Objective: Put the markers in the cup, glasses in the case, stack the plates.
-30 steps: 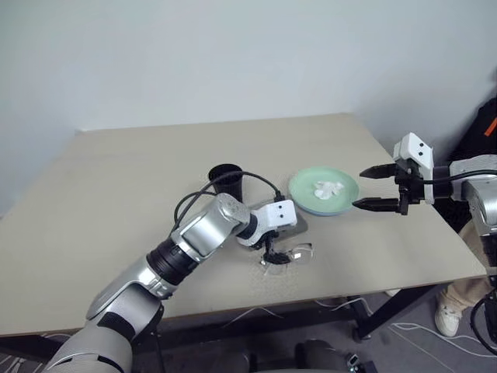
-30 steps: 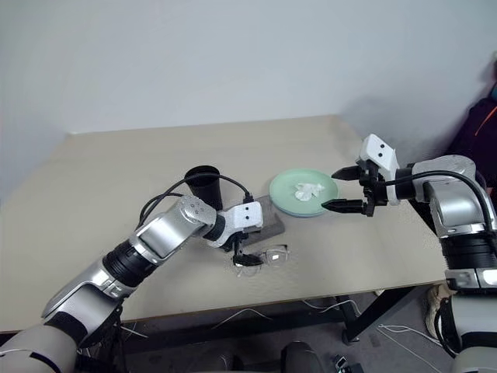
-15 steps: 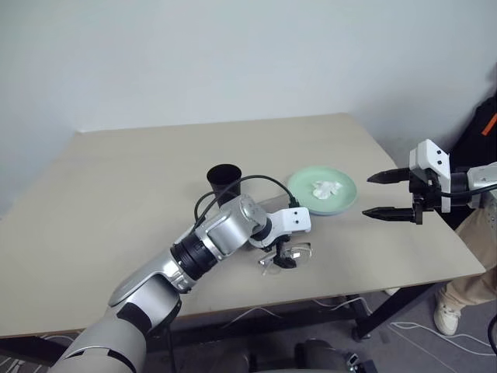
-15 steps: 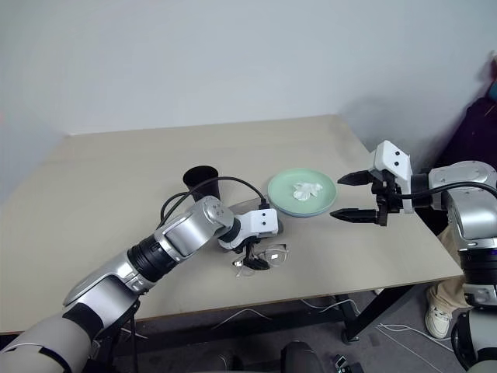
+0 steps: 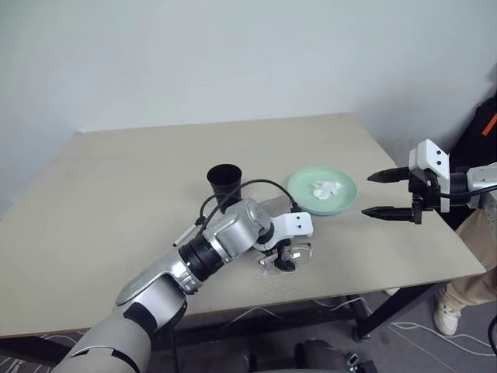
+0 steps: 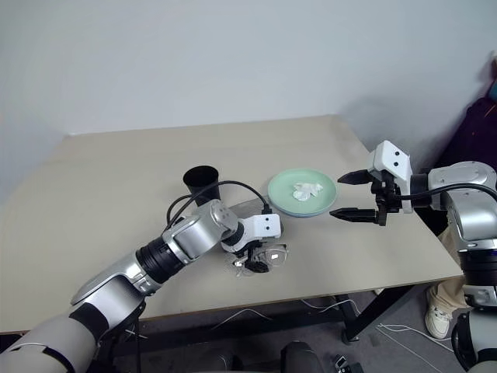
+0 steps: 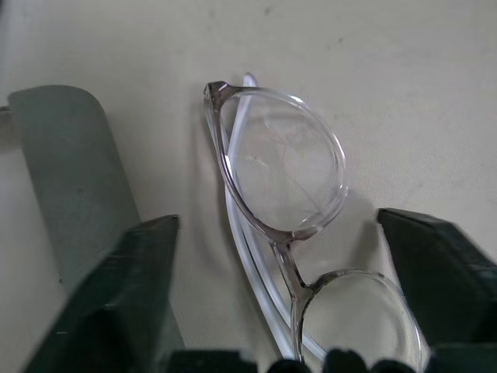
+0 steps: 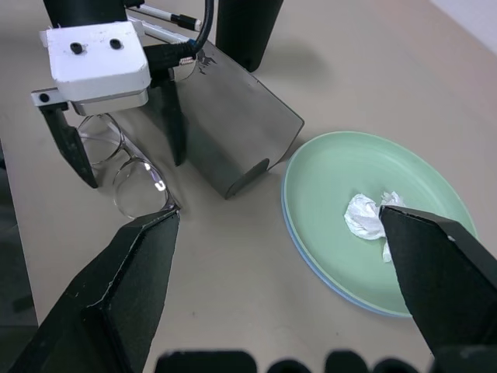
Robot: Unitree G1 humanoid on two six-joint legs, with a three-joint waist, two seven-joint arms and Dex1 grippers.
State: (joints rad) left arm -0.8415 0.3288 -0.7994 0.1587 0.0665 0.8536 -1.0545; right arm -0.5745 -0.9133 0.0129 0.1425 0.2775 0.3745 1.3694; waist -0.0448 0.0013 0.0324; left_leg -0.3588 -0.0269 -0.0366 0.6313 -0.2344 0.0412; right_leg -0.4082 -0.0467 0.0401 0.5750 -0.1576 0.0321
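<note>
Glasses flat on the desk directly under the left hand, long axis crossing its open, empty fingers; case just beyond; right hand open, empty, well apart.

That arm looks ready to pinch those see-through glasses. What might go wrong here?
The left pincer straddles the glasses near the bridge with its fingers open; closing there could press a lens or make the thin frame slip. The grey case lies right beside the glasses, so a finger could nudge it. The mint plate holds a crumpled tissue and already sits on the blue plate, so lifting it might spill the tissue.
</note>
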